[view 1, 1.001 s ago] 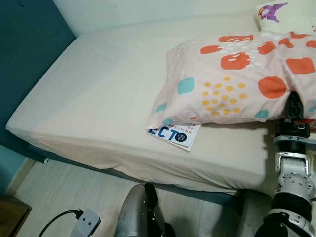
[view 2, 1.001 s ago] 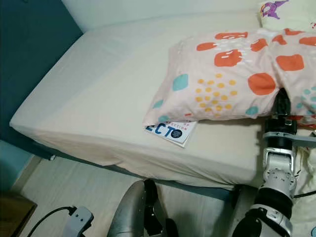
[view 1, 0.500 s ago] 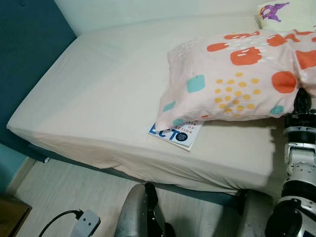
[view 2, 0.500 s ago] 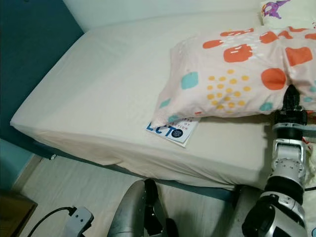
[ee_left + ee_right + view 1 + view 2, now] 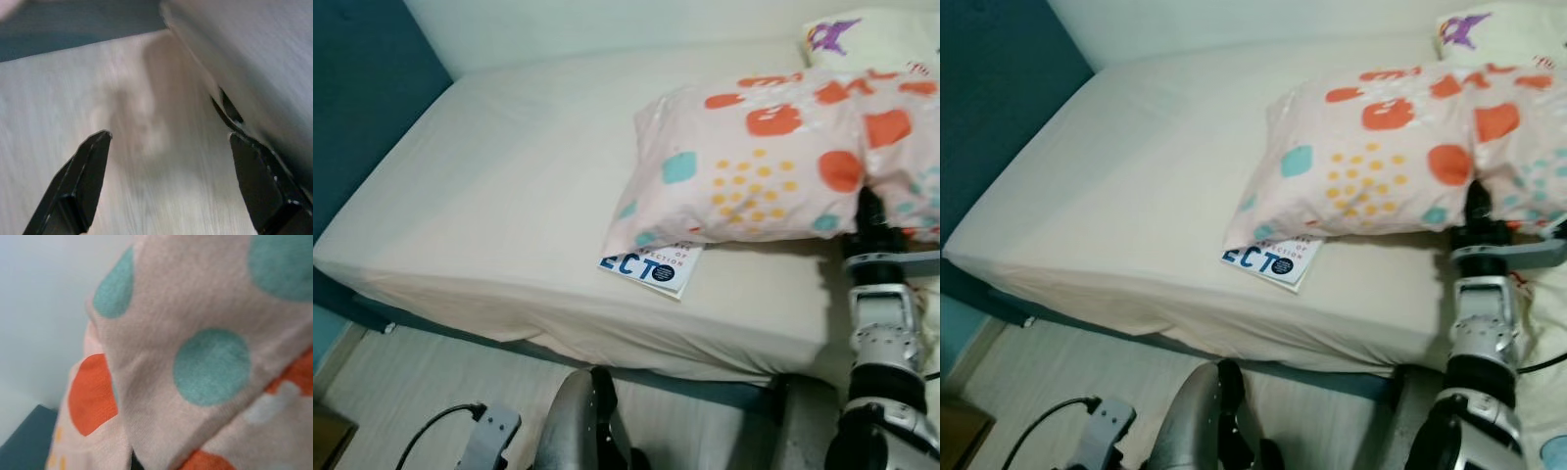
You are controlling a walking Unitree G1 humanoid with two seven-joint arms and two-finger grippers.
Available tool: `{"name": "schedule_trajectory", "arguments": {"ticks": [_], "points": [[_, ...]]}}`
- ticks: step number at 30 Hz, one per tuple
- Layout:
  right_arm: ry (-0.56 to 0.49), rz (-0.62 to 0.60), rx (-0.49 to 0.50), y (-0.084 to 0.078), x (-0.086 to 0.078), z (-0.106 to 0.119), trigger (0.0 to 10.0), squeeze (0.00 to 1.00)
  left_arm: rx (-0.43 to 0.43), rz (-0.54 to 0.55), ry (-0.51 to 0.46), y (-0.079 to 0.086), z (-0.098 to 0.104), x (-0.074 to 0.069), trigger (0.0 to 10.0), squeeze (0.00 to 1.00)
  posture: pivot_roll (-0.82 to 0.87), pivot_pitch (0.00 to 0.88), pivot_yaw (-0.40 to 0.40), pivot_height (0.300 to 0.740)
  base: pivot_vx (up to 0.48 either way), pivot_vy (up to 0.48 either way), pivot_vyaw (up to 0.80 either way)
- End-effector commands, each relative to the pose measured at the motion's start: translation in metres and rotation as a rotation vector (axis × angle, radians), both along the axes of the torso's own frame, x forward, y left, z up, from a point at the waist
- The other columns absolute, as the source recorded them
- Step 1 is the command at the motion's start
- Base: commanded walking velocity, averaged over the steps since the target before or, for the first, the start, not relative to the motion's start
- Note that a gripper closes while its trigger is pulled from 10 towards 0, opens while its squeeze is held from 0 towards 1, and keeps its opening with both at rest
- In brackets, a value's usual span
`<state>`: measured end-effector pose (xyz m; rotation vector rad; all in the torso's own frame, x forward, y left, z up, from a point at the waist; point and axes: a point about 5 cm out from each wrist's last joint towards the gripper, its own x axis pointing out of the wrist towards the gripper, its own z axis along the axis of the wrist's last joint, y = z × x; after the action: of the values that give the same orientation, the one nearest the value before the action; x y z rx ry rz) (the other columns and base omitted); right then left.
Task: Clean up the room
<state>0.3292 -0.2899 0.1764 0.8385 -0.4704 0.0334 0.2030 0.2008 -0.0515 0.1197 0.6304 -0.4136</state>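
Observation:
A cream pillow (image 5: 754, 166) with orange, teal and yellow spots lies on the right side of the bed (image 5: 509, 196). Its lower corner covers the top of a white book (image 5: 651, 266) with blue letters. My right gripper (image 5: 868, 201) is pushed into the pillow's near edge at the right, where the fabric puckers around its black fingers; it is shut on the cloth. In the right wrist view the spotted pillow fabric (image 5: 195, 357) lies right against the camera. My left arm (image 5: 587, 421) hangs idle below the bed, its left gripper (image 5: 168, 137) open over the wooden floor.
A white pillow with a purple print (image 5: 862, 34) sits at the bed's far right corner. A dark blue wall panel (image 5: 362, 98) runs along the left. On my left arm sits a grey camera mount with a black cable (image 5: 489, 436).
Half a second ago the pillow had slid right with my right gripper, baring more of the book; now both are back to the left. The camera has shifted a little.

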Motion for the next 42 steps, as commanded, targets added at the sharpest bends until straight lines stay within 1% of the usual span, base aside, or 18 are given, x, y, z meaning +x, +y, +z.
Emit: {"name": "schedule_trajectory", "arguments": {"ticks": [1,3,5,6,7,8,12,13,14,18,22,23,27,33,34,37,39,42], "points": [[-0.022,0.089,-0.028,0.019,0.003,0.007,0.0,0.0,-0.057,0.017,-0.016,-0.016,0.002,0.009,10.0,0.0,-0.05,0.124,0.188,0.354,0.0,0.0,0.0],[-0.018,0.107,-0.038,0.023,0.003,0.007,0.0,0.0,-0.069,0.031,-0.031,-0.019,0.005,0.015,10.0,0.0,-0.05,0.124,0.188,0.359,0.0,0.0,0.0],[0.017,0.147,-0.069,0.031,0.006,0.003,0.0,0.0,-0.096,0.068,-0.078,-0.025,0.015,0.033,10.0,0.0,-0.08,0.079,0.157,0.369,0.0,0.0,0.0],[0.017,0.147,-0.069,0.031,0.006,0.003,0.0,0.0,-0.096,0.068,-0.078,-0.025,0.015,0.033,10.0,0.0,-0.08,0.079,0.157,0.369,0.0,0.0,0.0],[0.048,0.181,-0.089,0.043,0.008,-0.003,0.0,0.0,-0.126,0.111,-0.134,-0.027,0.027,0.051,10.0,0.0,-0.1,0.055,0.141,0.379,0.0,0.0,0.0],[0.055,0.191,-0.092,0.047,0.008,-0.005,0.0,0.0,-0.136,0.127,-0.156,-0.028,0.032,0.057,10.0,0.0,-0.1,0.055,0.141,0.384,0.0,0.0,0.0],[0.073,0.204,-0.097,0.054,0.007,-0.009,0.0,0.0,-0.151,0.154,-0.193,-0.027,0.041,0.068,10.0,0.0,-0.11,0.035,0.13,0.394,0.0,0.0,0.0],[0.1,0.224,-0.1,0.061,0.007,-0.016,0.0,0.0,-0.177,0.203,-0.252,-0.025,0.056,0.085,10.0,0.0,-0.12,0.005,0.113,0.404,0.0,0.0,0.0],[0.108,0.231,-0.102,0.064,0.007,-0.019,0.0,0.0,-0.188,0.223,-0.273,-0.023,0.062,0.091,10.0,0.0,-0.12,0.005,0.113,0.409,0.0,0.0,0.0],[0.101,0.243,-0.105,0.067,0.006,-0.015,0.0,0.0,-0.204,0.268,-0.308,-0.019,0.073,0.102,10.0,0.0,-0.14,0.0,0.108,0.429,0.0,0.0,0.0],[0.092,0.242,-0.11,0.066,0.007,-0.011,0.0,0.0,-0.204,0.273,-0.309,-0.019,0.074,0.104,10.0,0.0,-0.14,0.0,0.106,0.434,0.0,0.0,0.0],[0.057,0.221,-0.128,0.057,0.009,0.005,0.0,0.0,-0.197,0.276,-0.291,-0.022,0.071,0.102,10.0,0.0,-0.15,0.0,0.102,0.444,0.0,0.0,0.0],[0.022,0.197,-0.145,0.048,0.01,0.019,0.0,0.0,-0.185,0.287,-0.255,-0.023,0.062,0.095,10.0,0.0,-0.16,0.0,0.099,0.459,0.0,0.0,0.0],[0.019,0.18,-0.157,0.043,0.009,0.022,0.0,0.0,-0.056,0.292,-0.13,-0.013,0.035,0.07,10.0,0.0,-0.16,0.0,0.094,0.489,0.0,0.0,0.0],[0.019,0.18,-0.157,0.043,0.009,0.022,0.0,0.0,-0.056,0.292,-0.13,-0.013,0.035,0.07,10.0,0.0,-0.16,0.0,0.094,0.489,0.0,0.0,0.0],[0.029,0.177,-0.154,0.044,0.01,0.019,0.0,0.0,0.18,0.162,0.091,0.001,0.003,0.033,10.0,0.0,-0.15,0.0,0.093,0.504,0.0,0.0,0.0],[0.029,0.177,-0.154,0.044,0.01,0.019,0.0,0.0,0.18,0.162,0.091,0.001,0.003,0.033,10.0,0.0,-0.15,0.0,0.093,0.504,0.0,0.0,0.0],[0.036,0.183,-0.153,0.045,0.009,0.017,0.0,0.0,0.242,-0.023,0.268,0.009,-0.016,-0.001,10.0,0.0,-0.15,0.0,0.092,0.519,0.0,0.0,0.0]]}}
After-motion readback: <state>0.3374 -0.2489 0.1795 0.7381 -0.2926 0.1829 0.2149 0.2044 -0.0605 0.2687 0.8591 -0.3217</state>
